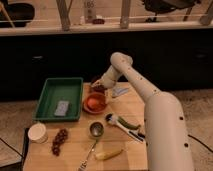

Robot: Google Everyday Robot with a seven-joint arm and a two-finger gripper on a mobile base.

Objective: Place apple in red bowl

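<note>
The red bowl (95, 107) sits on the wooden table, just right of the green tray. A round orange-red shape inside it looks like the apple (93, 101). My gripper (98, 86) is at the end of the white arm, just above the bowl's far rim, over a small dark brown bowl that it mostly hides. The apple lies below and slightly in front of the gripper, apart from it.
A green tray (52, 95) holds a grey packet (62, 107). A white cup (37, 132), dark grapes (59, 141), a metal ladle, a banana (109, 154), a white-and-black tool, a green vegetable (124, 125) and a pale packet (120, 91) lie around.
</note>
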